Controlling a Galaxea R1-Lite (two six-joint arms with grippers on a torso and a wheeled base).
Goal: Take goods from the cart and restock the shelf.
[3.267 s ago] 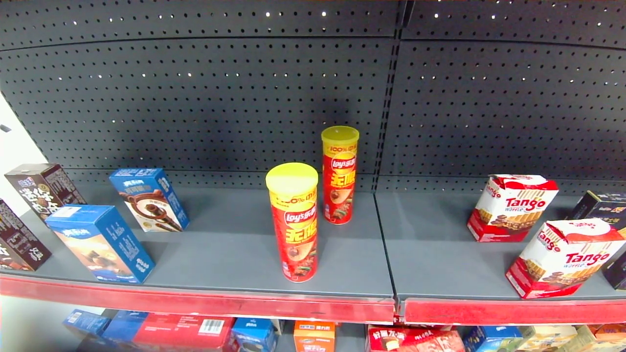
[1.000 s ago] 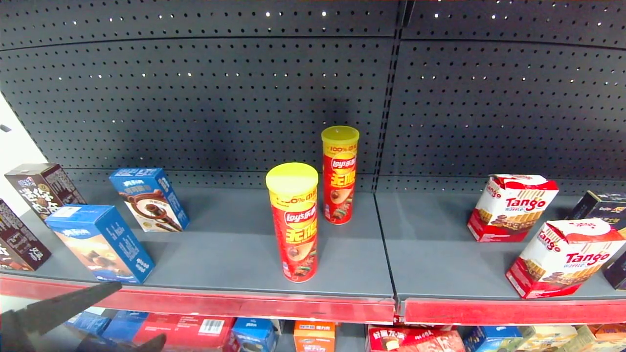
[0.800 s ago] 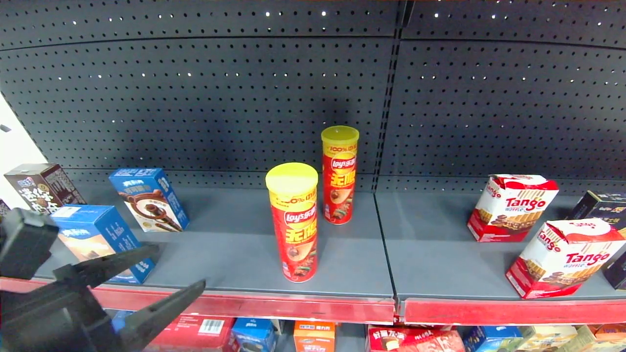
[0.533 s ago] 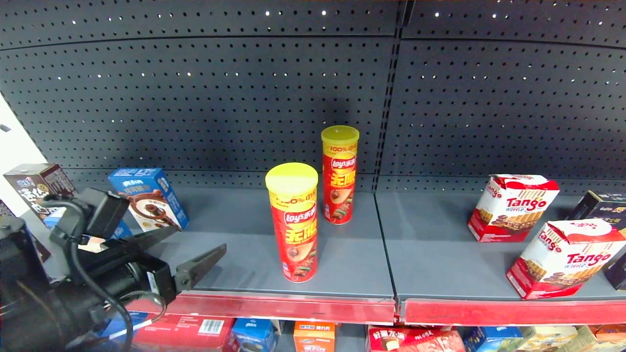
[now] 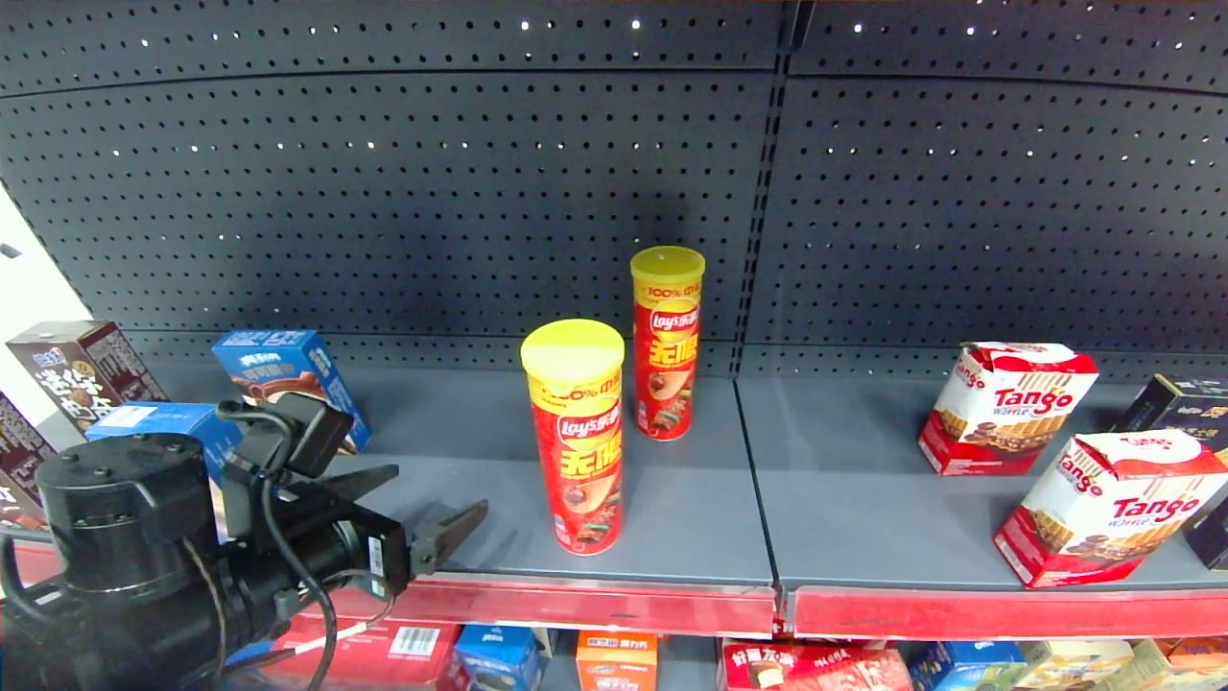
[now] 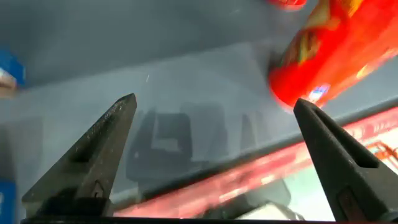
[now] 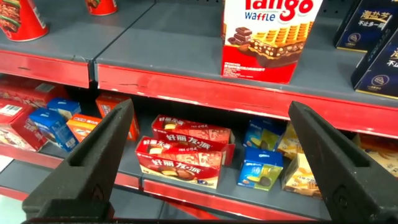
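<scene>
Two red chip cans with yellow lids stand upright mid-shelf, the front can (image 5: pixel 578 451) near the edge and the rear can (image 5: pixel 665 355) by the pegboard. My left gripper (image 5: pixel 436 494) hovers open and empty over the shelf's front edge, left of the front can. In the left wrist view the left gripper (image 6: pixel 214 106) has its fingers spread wide, with the front can (image 6: pixel 329 56) just off one fingertip. My right gripper (image 7: pixel 211 107) is open and empty, held below the shelf front, facing red boxes on the lower shelf.
Grey shelf (image 5: pixel 844 499) with a red front strip (image 5: pixel 576 603). Blue boxes (image 5: pixel 288 379) and dark boxes (image 5: pixel 82 369) stand at the left, two wafer boxes (image 5: pixel 1003 408) at the right. The lower shelf holds several boxes (image 7: pixel 183 155). Bare shelf lies between the cans and the wafer boxes.
My left arm has come into the head view from the lower left and moved right toward the front can, gripper open throughout. The goods on the shelf have not moved.
</scene>
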